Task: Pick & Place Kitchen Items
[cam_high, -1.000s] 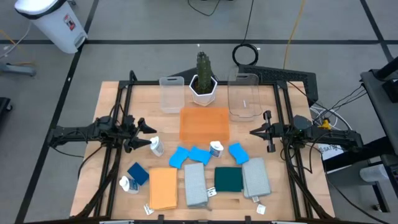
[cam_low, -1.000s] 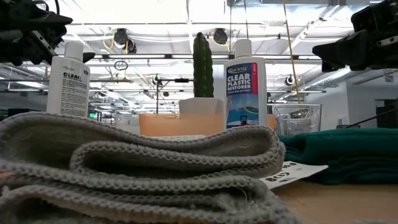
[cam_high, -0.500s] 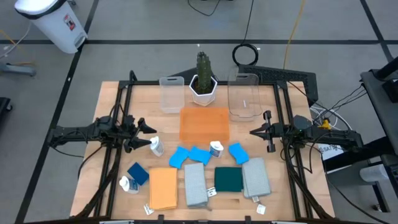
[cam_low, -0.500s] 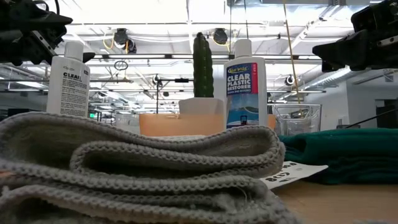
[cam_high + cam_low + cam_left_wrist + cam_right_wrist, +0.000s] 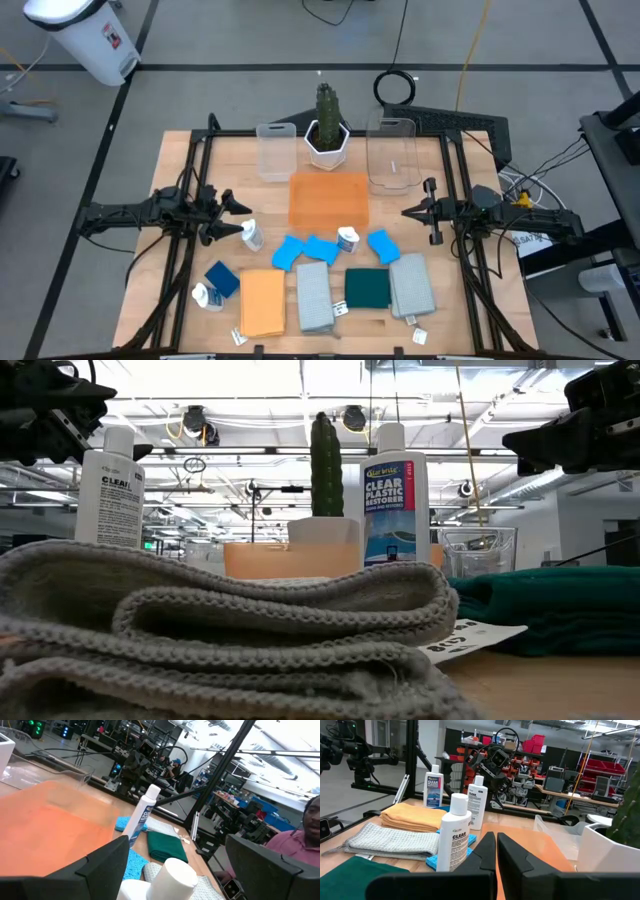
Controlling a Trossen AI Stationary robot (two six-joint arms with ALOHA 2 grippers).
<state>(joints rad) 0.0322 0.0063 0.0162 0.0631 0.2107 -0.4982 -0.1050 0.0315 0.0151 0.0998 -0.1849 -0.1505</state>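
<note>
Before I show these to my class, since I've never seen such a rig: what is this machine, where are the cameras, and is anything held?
It is a robot with two dark arms at a wooden table. One camera looks down from above, one sits at table height, one rides each wrist. The left gripper is open beside a white bottle; the right gripper is shut. Neither holds anything. On the table lie blue sponges, folded cloths, an orange tray, clear bins and a cactus.

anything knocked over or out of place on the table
One white bottle at the front left stands upright next to a dark blue sponge, and the other two bottles stand upright too. The cloths lie folded in a row, and nothing looks spilled or damaged.
</note>
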